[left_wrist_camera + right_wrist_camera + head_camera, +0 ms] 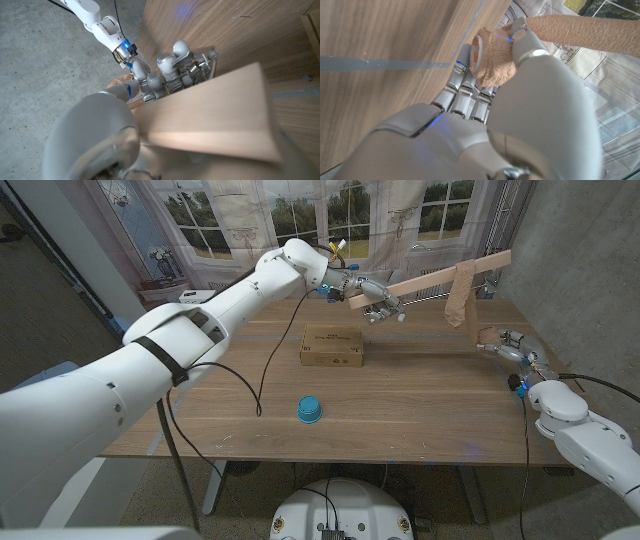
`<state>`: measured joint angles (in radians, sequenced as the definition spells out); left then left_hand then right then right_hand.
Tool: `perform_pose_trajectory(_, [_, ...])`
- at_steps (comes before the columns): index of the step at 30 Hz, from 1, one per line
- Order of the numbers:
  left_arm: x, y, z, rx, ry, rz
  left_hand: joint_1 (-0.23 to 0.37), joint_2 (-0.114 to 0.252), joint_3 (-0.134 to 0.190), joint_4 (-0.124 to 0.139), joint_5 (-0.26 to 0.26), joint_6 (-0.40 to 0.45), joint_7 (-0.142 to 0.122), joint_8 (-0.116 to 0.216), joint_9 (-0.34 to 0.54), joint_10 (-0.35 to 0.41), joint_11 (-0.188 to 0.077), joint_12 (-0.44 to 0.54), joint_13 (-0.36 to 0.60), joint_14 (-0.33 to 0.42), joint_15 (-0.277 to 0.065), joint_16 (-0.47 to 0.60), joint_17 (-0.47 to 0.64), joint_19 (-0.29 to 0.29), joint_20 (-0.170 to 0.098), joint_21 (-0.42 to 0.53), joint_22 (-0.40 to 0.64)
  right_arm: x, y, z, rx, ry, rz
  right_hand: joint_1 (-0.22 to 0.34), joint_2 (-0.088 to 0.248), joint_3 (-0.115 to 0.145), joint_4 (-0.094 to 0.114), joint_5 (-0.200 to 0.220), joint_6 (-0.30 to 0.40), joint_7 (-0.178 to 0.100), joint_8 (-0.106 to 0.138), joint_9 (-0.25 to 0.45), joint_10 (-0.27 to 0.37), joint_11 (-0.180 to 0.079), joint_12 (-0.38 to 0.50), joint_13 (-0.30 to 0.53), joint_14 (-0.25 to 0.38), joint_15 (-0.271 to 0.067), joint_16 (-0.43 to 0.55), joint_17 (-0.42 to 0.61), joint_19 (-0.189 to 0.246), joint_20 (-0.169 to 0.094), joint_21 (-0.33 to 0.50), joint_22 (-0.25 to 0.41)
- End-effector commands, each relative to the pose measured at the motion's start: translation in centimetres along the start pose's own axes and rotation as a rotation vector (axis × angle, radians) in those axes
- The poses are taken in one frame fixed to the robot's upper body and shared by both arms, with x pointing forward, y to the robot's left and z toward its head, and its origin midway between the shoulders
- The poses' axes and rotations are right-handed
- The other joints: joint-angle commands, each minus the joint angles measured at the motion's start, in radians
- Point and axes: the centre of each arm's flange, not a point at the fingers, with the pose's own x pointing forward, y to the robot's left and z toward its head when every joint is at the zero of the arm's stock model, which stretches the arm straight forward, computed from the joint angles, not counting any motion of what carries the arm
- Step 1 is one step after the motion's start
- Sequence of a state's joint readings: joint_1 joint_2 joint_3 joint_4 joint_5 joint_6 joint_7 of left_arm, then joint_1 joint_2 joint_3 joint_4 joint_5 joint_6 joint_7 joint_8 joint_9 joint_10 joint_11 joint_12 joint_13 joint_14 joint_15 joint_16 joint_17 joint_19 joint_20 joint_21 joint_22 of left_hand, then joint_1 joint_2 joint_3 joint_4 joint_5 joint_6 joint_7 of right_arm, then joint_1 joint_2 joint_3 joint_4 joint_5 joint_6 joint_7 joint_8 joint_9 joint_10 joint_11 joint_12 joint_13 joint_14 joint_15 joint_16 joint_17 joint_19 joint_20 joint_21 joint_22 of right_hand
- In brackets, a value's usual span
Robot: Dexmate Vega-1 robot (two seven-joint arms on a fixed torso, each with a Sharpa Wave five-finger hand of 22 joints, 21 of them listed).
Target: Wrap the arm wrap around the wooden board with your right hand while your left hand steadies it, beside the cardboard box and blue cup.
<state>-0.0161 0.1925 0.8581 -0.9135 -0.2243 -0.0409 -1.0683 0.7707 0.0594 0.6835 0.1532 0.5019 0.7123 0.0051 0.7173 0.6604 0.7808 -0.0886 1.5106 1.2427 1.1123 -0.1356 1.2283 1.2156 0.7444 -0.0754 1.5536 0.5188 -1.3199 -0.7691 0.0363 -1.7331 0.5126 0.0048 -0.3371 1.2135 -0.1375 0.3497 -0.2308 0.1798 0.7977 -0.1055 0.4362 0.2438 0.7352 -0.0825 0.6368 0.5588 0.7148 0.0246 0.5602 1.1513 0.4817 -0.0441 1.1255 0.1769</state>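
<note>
My left hand (378,300) grips the board (440,275) at upper centre, raised over the table (420,390). My right hand (503,346) at right pinches the wrap (462,295), which drapes from the board's right end.

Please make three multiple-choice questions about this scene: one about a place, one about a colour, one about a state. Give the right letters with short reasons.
1. Where is the cardboard box?
A. on the table, beyond the cup
B. on the floor
C. in the right hand

2. What colour is the cup?
A. red
B. blue
C. green

3. How is the wooden board?
A. flat on the table
B. held up off the table by the left hand
C. inside the box

Answers: 1 A, it sits mid-table behind the cup. 2 B, plainly blue. 3 B, fingers grip its end; the arm wrap hangs from it toward the right hand.
</note>
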Motion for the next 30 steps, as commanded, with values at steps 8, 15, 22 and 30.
perform_pose_trajectory(8, [-0.2,0.3,0.0,0.033,0.089,0.065,0.004,0.008,-0.002,-0.001,-0.002,0.005,-0.002,-0.001,0.001,0.015,-0.009,0.066,0.004,0.078,-0.069,0.006,-0.004,0.009,-0.093,0.004,0.006,-2.7,0.4,0.1,-0.074,0.006,0.027,0.177,0.181,0.074,0.062,0.008,0.23,0.114,0.002,0.004,0.24,0.06,0.004,0.004,0.425,-0.253,0.002,0.005,-0.007,-0.008,0.005,0.002])
perform_pose_trajectory(15, [-0.4,0.5,-0.3,0.03,0.107,0.103,0.005,0.009,-0.001,-0.002,-0.003,0.008,-0.003,0.0,0.001,0.016,-0.008,0.066,0.004,0.075,-0.07,0.003,-0.006,0.01,-0.091,0.004,0.006,-3.8,0.4,0.5,-0.093,0.001,0.026,0.177,0.179,0.077,0.062,0.008,0.232,0.115,-0.001,0.006,0.244,0.063,0.001,0.002,0.425,-0.253,-0.001,0.008,-0.008,-0.007,0.007,0.001])
perform_pose_trajectory(22, [-0.8,0.7,-0.5,0.038,0.132,0.168,0.006,0.008,-0.001,-0.002,-0.003,0.007,-0.003,0.0,0.003,0.013,-0.01,0.065,0.004,0.08,-0.07,0.005,-0.003,0.013,-0.093,0.003,0.004,-4.6,0.7,0.7,-0.102,0.001,0.048,0.176,0.176,0.081,0.062,0.009,0.234,0.117,-0.003,0.008,0.245,0.065,-0.001,0.005,0.426,-0.252,-0.001,0.015,-0.009,-0.006,0.009,0.001])
perform_pose_trajectory(30, [-1.0,0.6,-0.4,0.053,0.15,0.226,0.007,0.008,-0.001,-0.002,-0.004,0.005,-0.006,-0.002,0.003,0.012,-0.011,0.065,0.004,0.08,-0.071,0.005,-0.002,0.014,-0.095,0.001,0.001,-5.3,0.9,1.1,-0.115,0.0,0.079,0.175,0.173,0.085,0.061,0.01,0.238,0.12,-0.006,0.009,0.247,0.066,-0.004,0.006,0.427,-0.252,-0.002,0.018,-0.008,-0.005,0.011,0.0])
